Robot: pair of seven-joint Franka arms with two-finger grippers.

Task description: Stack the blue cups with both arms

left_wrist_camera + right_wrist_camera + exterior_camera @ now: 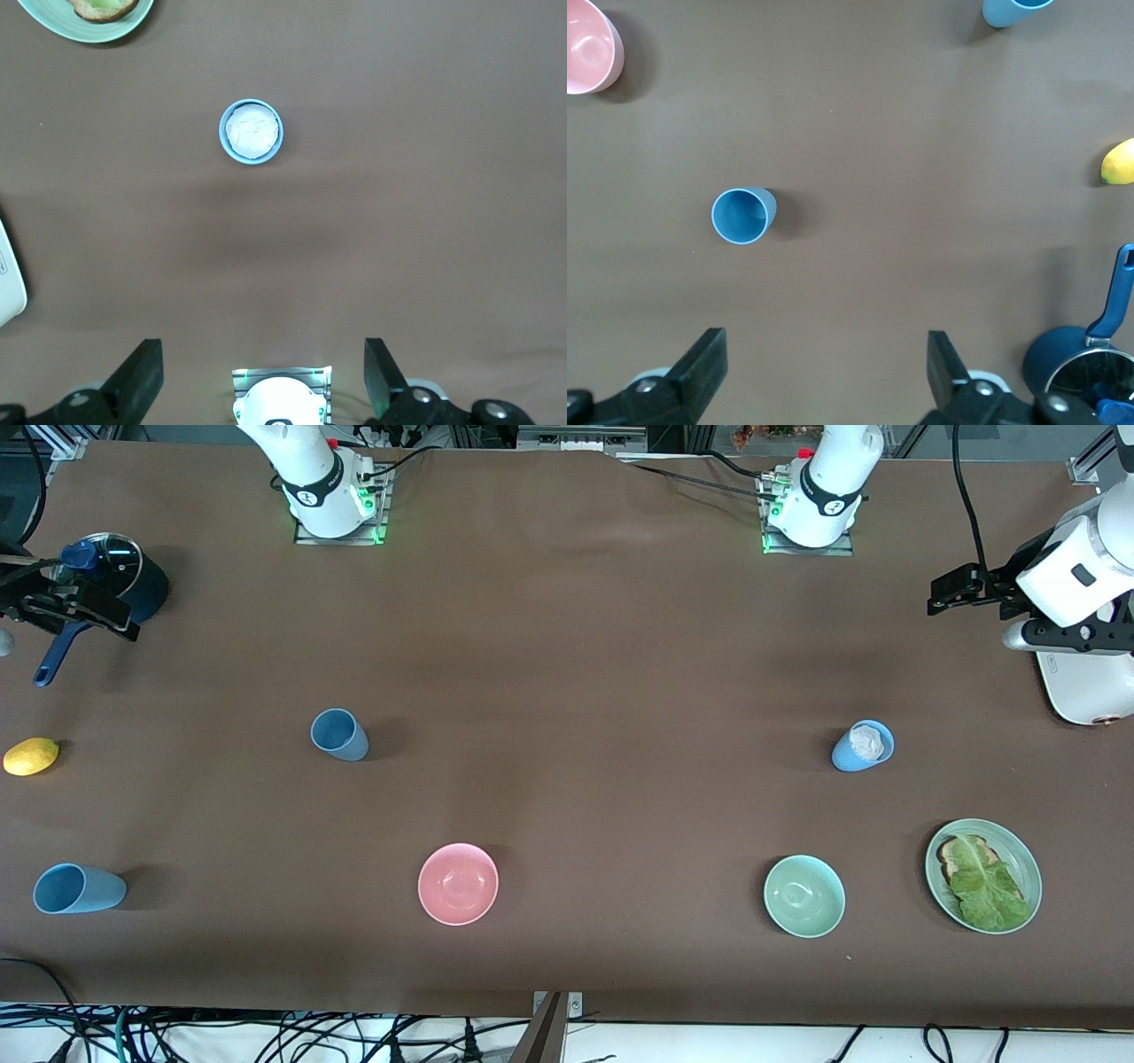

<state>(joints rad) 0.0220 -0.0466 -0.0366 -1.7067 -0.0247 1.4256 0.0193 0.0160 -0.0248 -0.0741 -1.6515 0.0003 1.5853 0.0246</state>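
One cup [863, 746], perhaps paper-stuffed

even overhead light, soft shadows beside each blue cup [339, 734], sharp focus, green glow at arm bases

Front view: high up, looking down on the whole tabletop [567, 646]. Wrist views: straight down from above, sharing its cups.

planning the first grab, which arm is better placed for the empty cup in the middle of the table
Right. The empty cup stands toward the right arm's end, and the right gripper, open, hangs over that end. The left gripper, open, hangs over the filled cup's end.
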